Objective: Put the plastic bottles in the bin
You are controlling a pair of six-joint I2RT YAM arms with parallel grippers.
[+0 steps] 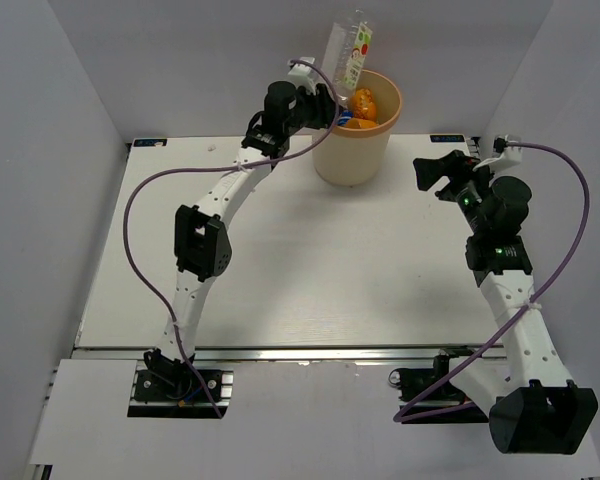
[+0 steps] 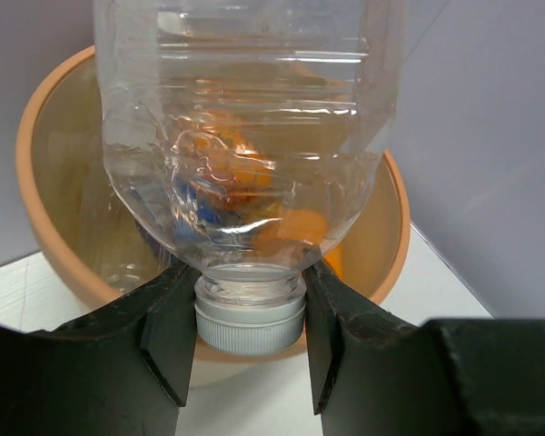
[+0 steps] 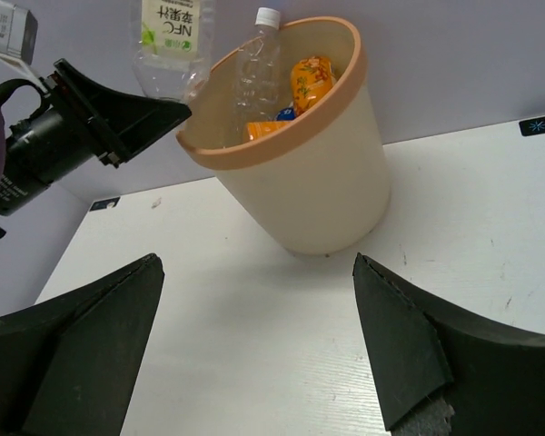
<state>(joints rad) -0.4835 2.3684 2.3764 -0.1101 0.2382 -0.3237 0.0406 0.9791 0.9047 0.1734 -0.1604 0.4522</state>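
Now the left gripper (image 2: pixel 250 304) clamps the clear bottle (image 2: pixel 245 136) at its neck; the body points to 12 o'clock, above the bin (image 2: pixel 64 191).

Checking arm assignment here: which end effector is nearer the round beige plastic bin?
Left. The left end effector grips a clear labelled plastic bottle at the bin's rim; the right end effector sits open, well off to its right.

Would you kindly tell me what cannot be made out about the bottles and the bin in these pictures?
- Bottle count inside the bin: top external, the held bottle and left gripper cover part of the opening.
- Held bottle's far end: left wrist and right wrist, cut off by the top edge.
- Bin's floor: right wrist, hidden by its own wall.
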